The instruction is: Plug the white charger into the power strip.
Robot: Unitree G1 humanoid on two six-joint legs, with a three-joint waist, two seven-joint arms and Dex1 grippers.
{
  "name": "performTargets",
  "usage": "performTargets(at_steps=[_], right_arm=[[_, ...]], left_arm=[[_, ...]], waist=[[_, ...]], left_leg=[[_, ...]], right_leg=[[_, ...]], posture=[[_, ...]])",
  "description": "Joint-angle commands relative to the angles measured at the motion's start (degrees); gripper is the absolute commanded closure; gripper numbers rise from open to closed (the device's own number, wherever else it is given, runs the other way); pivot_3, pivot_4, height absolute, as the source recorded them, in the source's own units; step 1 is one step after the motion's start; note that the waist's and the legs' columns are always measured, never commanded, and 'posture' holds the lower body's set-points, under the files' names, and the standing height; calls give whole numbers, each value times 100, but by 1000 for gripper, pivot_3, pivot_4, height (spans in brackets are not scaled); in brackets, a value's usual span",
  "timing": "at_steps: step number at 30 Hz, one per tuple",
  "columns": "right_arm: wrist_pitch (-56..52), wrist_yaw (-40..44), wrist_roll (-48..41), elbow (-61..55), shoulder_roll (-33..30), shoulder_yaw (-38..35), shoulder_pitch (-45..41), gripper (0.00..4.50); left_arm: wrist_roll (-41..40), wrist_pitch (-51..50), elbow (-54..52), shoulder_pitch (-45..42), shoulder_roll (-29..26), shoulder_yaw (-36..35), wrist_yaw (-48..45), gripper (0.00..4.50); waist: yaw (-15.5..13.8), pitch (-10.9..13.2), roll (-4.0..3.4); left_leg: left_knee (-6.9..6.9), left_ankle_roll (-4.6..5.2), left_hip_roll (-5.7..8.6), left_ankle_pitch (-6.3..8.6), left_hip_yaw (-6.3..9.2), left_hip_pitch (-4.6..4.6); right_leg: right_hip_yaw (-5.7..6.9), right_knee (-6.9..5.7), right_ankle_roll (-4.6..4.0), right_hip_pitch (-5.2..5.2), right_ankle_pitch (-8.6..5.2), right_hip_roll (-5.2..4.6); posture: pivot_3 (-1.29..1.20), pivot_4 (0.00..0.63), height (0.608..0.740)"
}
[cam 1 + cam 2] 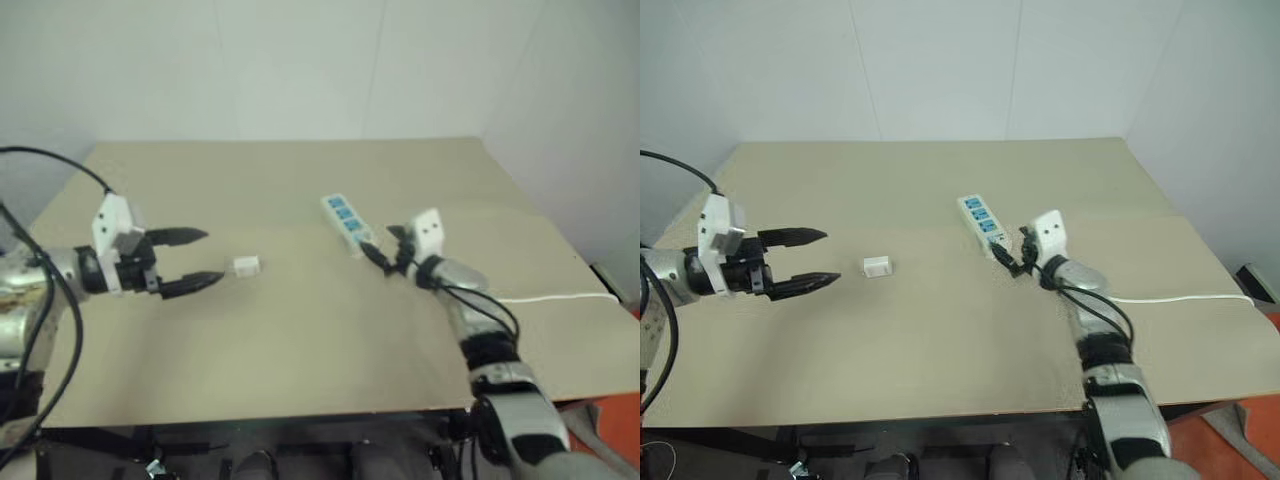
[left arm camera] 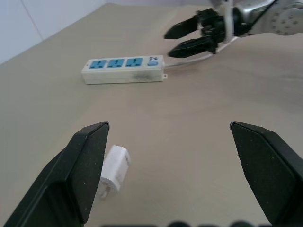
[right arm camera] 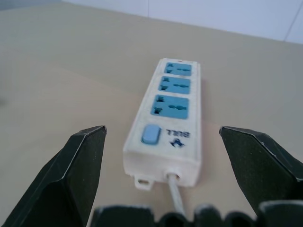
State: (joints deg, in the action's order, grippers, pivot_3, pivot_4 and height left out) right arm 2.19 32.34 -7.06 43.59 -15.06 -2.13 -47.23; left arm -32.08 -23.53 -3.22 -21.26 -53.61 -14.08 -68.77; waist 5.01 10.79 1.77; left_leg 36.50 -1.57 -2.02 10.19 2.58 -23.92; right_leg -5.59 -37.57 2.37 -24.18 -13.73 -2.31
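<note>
Left gripper [image 1: 198, 258] hangs wide open, nothing in it, with the charger [image 1: 246, 266] lying on the table [image 1: 300, 340] just past its fingertips. Further right, the strip [image 1: 346, 220] sits flat, and the right gripper [image 1: 386, 250] is spread open at its cord end.

Power strip [image 3: 166, 124]: off-white body, three sky-blue socket faces, one blue switch, dark printed logo beside it, thin white cord [image 1: 1185, 298] trailing off. Charger [image 2: 112, 171]: plain white, unmarked. Table [image 1: 300, 340]: flat beige-tan, no pattern; both grippers [image 1: 190, 260] [image 1: 385, 248] have black fingers on white mounts; wall [image 1: 940, 60] pale grey-white.
</note>
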Motion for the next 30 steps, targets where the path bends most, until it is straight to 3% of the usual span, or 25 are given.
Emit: performTargets(at_steps=[1, 9, 25, 30], right_arm=[[549, -157, 128, 849, 110, -43, -458, 0], [1215, -643, 275, 2112, 192, -204, -1001, 0], [1172, -302, 151, 2399, 616, -364, -980, 0], [1288, -849, 417, 2588, 760, -260, -1054, 0]], left_arm=[[-43, 90, -244, 101, 32, -113, 46, 33], [70, 189, -106, -71, 8, -24, -48, 33], [71, 294, -109, 158, 77, -30, -69, 33], [137, 359, -37, 142, 105, 6, -62, 33]], waist=[[0, 0, 0], [55, 1, 0], [100, 1, -1], [165, 1, -1]], left_leg=[[-1, 0, 0, 0, 1, 0], [-2, -1, 1, -1, 6, 7], [-4, -1, -1, -2, 11, 15], [-6, -1, -1, -2, 11, 15]], right_leg=[[0, 1, -1, -1, 1, 0], [2, -6, -2, 3, 2, 1], [0, -15, -3, 2, 2, 9], [-1, -14, -3, 2, 2, 9]], posture=[[0, 150, 740], [0, 150, 740], [0, 150, 740], [0, 150, 740]])
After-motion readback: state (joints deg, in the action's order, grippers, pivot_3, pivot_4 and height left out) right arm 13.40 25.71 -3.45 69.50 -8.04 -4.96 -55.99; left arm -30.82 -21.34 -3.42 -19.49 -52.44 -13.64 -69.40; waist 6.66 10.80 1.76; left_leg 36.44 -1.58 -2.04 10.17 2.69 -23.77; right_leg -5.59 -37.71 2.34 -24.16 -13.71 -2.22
